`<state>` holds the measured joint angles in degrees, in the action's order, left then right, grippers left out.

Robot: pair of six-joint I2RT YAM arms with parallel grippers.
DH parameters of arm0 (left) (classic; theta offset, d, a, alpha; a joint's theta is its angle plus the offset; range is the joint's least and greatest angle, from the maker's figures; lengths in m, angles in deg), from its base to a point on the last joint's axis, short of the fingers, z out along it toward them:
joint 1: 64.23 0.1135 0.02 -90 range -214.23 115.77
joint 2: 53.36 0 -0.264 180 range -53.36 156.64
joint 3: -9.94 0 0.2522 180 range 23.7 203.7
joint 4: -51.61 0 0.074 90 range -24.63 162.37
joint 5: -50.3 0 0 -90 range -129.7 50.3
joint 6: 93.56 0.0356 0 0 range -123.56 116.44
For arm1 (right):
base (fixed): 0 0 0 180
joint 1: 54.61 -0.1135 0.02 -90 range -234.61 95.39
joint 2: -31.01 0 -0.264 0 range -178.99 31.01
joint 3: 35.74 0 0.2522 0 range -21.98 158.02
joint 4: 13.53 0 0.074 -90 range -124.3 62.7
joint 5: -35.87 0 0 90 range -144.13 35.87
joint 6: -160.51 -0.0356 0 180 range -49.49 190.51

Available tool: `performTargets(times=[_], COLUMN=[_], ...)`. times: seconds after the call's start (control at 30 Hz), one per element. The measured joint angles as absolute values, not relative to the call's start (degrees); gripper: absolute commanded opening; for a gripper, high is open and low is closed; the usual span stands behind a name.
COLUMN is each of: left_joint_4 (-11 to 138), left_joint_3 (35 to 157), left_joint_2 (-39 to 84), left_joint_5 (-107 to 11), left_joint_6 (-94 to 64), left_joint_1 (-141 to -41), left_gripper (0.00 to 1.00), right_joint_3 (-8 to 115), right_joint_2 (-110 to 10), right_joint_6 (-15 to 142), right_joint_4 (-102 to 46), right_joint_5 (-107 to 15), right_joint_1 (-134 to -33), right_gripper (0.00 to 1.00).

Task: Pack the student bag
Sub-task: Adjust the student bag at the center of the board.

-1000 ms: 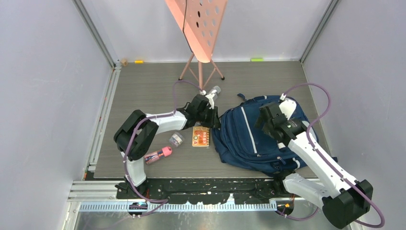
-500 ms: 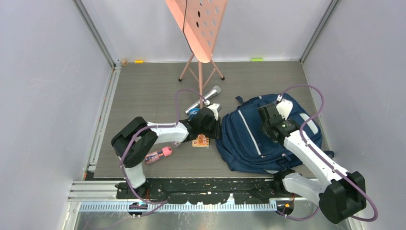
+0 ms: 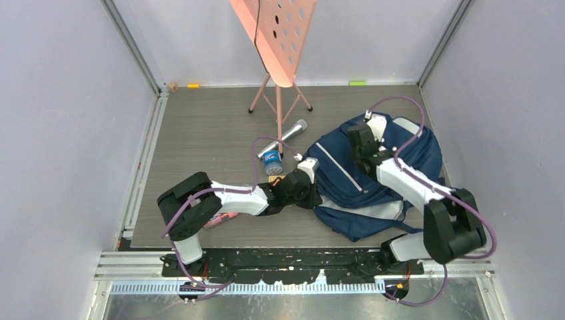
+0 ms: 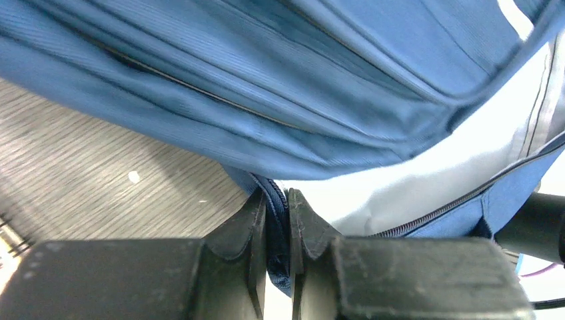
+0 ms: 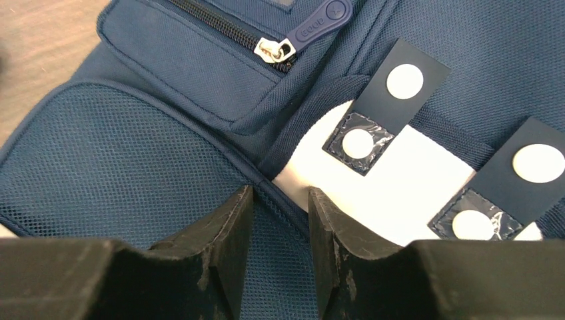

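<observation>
- Top external: the student bag [image 3: 353,213] lies rumpled on the right half of the table [image 3: 200,127], toward the near side.
- The left gripper [image 3: 308,179] sits at the bag's left edge, and the right gripper [image 3: 360,143] is over its far part.
- A pink music stand [image 3: 274,40] rises at the far middle. A microphone [image 3: 285,137] and a small blue round container [image 3: 271,161] lie just left of the bag.
- Left wrist: the left gripper's jaws are pressed together on a fold of the bag's navy fabric beside a zipper line. The bag's bulk hangs above the wood surface.
- Right wrist: the right gripper's fingers [image 5: 223,233] stand a little apart, astride the seam between a mesh pocket [image 5: 120,160] and a white patch [image 5: 400,193]. Whether they pinch it cannot be told.
- A zipper pull [image 5: 320,20] lies beyond them.
</observation>
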<state>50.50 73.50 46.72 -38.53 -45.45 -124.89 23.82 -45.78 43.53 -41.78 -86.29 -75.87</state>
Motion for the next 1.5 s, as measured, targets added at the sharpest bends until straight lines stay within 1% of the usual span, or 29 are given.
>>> performTargets(times=[0.13,0.2,0.23,0.27,0.33,0.37,0.4,0.47,0.5,0.6,0.7,0.8,0.93,1.07,1.23,1.37,1.43,1.47,1.5], left_joint_4=[49.25,48.66,48.34,48.25,48.36,48.53,49.01,50.72,52.01,54.83,57.95,60.82,64.53,66.15,62.94,61.43,61.34,61.52,62.19], left_joint_3=[75.16,75.71,75.71,75.71,75.49,75.23,74.90,74.46,74.38,74.38,74.38,74.40,75.16,78.11,84.45,88.43,90.57,91.64,92.89], left_joint_2=[48.40,48.75,48.73,48.64,48.11,47.48,46.50,43.90,42.17,36.75,31.87,29.45,28.92,29.97,37.38,44.62,48.40,50.41,52.84], left_joint_5=[-37.79,-37.64,-37.53,-37.42,-37.11,-37.09,-37.24,-37.77,-38.12,-39.32,-40.94,-42.71,-45.48,-48.87,-54.86,-57.44,-57.81,-57.46,-56.43], left_joint_6=[-45.50,-45.61,-45.61,-45.61,-45.61,-45.63,-45.65,-45.45,-45.32,-44.84,-44.10,-43.05,-41.17,-39.03,-38.02,-37.21,-36.38,-35.73,-34.59], left_joint_1=[-126.27,-126.81,-127.03,-127.27,-127.58,-127.62,-127.62,-127.84,-128.06,-128.69,-128.67,-127.60,-122.73,-115.43,-108.67,-107.34,-107.47,-107.71,-107.91], left_gripper=[0.06,0.09,0.12,0.16,0.27,0.35,0.40,0.54,0.62,0.75,0.86,0.93,0.99,1.00,1.00,0.97,0.96,0.96,0.96], right_joint_3=[28.57,30.53,31.17,32.02,33.64,34.34,34.82,35.04,35.04,35.04,34.88,33.59,29.92,25.79,21.14,18.58,17.05,16.41,15.58], right_joint_2=[-52.32,-53.74,-53.80,-53.80,-53.24,-52.58,-51.27,-47.51,-44.56,-36.80,-29.98,-25.54,-21.54,-18.37,-15.86,-15.05,-14.70,-14.61,-14.61], right_joint_6=[47.33,48.55,48.77,48.90,48.75,48.47,48.01,47.27,46.50,44.49,41.71,38.94,34.24,29.65,25.10,22.87,22.15,21.98,21.80], right_joint_4=[-37.08,-36.79,-37.21,-38.15,-40.40,-42.06,-44.01,-47.59,-50.19,-55.76,-61.32,-66.76,-73.51,-77.40,-79.57,-79.22,-78.32,-77.75,-76.79], right_joint_5=[-84.23,-82.68,-81.98,-81.26,-80.19,-79.80,-79.71,-80.04,-80.67,-82.90,-85.79,-88.28,-89.33,-88.54,-86.81,-85.35,-84.85,-84.80,-84.63], right_joint_1=[-75.56,-75.37,-75.32,-75.32,-75.39,-75.50,-75.52,-75.63,-75.74,-75.82,-75.80,-75.80,-75.80,-75.80,-75.76,-75.76,-75.76,-75.76,-75.76], right_gripper=[0.44,0.48,0.54,0.57,0.71,0.75,0.82,0.87,0.89,0.93,0.95,0.97,0.98,0.98,0.96,0.94,0.88,0.82,0.78])
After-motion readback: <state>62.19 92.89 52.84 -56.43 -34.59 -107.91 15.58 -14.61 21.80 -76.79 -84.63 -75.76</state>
